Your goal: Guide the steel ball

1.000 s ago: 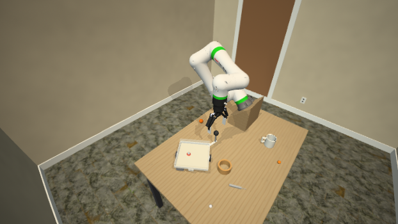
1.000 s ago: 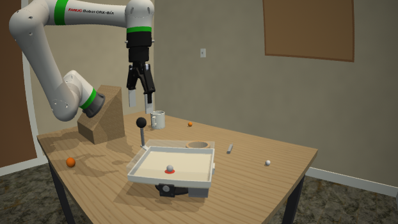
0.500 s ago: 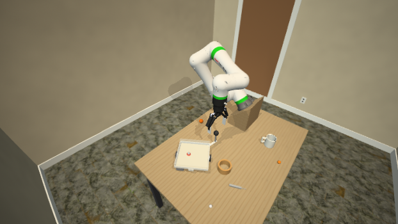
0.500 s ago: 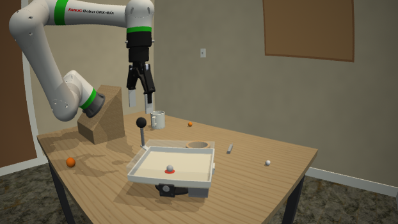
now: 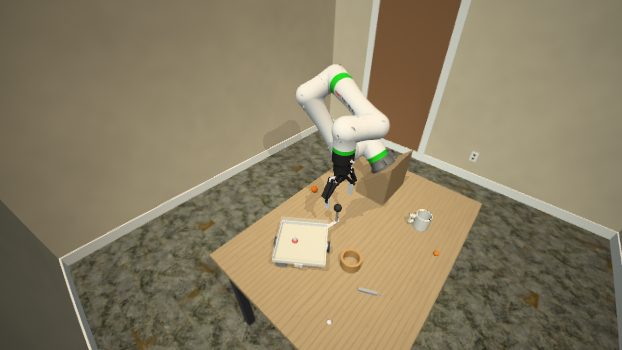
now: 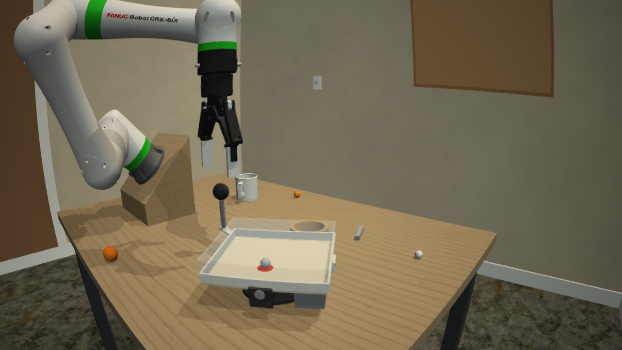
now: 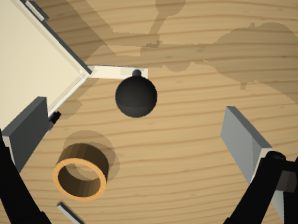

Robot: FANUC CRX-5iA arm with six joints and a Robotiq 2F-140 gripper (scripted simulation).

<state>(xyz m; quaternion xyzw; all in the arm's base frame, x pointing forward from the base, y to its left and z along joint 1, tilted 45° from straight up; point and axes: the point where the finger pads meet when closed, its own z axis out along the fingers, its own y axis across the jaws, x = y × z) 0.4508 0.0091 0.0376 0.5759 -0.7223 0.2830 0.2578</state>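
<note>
Orange balls (image 6: 110, 253) number two; one steel ball (image 6: 265, 262); open gripper (image 6: 220, 161) holds nothing.

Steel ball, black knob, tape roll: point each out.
steel ball (image 6: 265, 262), exterior view, middle of the ball
black knob (image 7: 136, 95), wrist view, top of the knob
tape roll (image 5: 351, 260), top view, its near rim
</note>
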